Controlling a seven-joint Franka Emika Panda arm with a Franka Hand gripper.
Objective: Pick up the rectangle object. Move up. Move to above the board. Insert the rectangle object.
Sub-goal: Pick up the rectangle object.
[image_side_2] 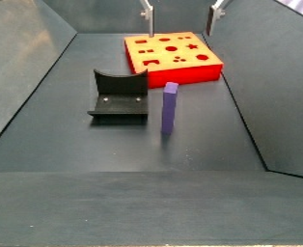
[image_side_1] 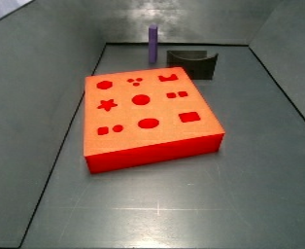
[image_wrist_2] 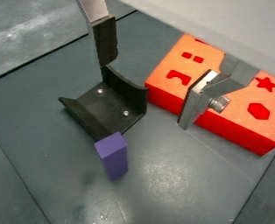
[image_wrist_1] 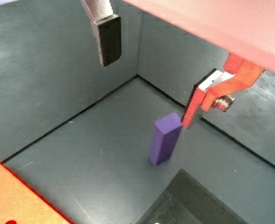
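Observation:
The rectangle object, a slim purple bar, stands upright on the grey floor beside the dark fixture; it shows in both wrist views and at the far end of a side view. The board, a large red-orange block with shaped cut-outs, lies flat on the floor. My gripper is open and empty, high above the floor and apart from the bar. Only its fingertips show at the upper edge of a side view.
The dark fixture stands on the floor beside the bar. Grey walls enclose the floor on all sides, with a corner behind the bar.

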